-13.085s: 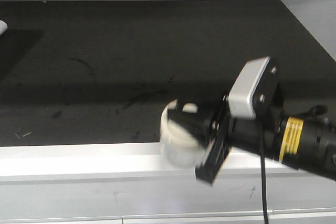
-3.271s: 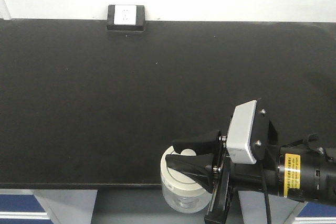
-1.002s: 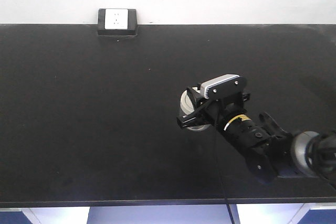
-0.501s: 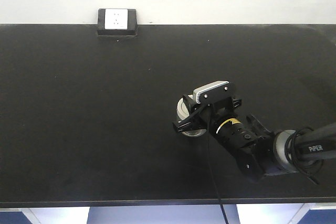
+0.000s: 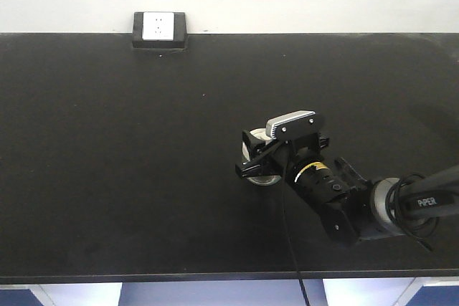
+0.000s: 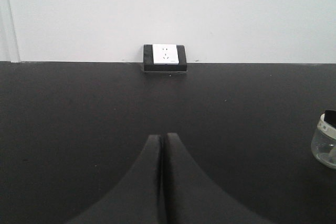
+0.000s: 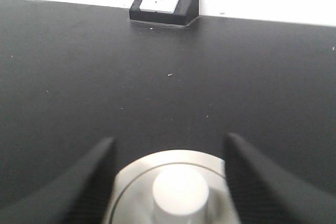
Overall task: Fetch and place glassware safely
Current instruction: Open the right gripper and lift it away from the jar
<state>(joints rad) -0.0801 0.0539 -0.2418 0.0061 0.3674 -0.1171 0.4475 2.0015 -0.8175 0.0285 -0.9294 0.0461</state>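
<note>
The glassware, a small clear jar (image 5: 266, 178) with a round off-white knobbed lid, stands on the black table (image 5: 107, 141) right of centre. My right gripper (image 5: 247, 154) straddles it at lid height, and its body hides most of the jar from the front. The right wrist view shows the lid (image 7: 178, 187) between the spread fingers (image 7: 100, 156); there is a dark gap on the left side, while the right finger lies close to the rim. The jar (image 6: 326, 142) also shows at the right edge of the left wrist view. My left gripper (image 6: 163, 136) is shut and empty above bare tabletop.
A black socket box (image 5: 160, 30) with a white face sits against the white back wall; it also shows in both wrist views (image 6: 165, 57) (image 7: 164, 3). The table's front edge (image 5: 143, 276) runs along the bottom of the front view.
The right arm carried the jar in over the table and lowered it to the surface. In the last half second the fingers spread apart a little around the lid.
</note>
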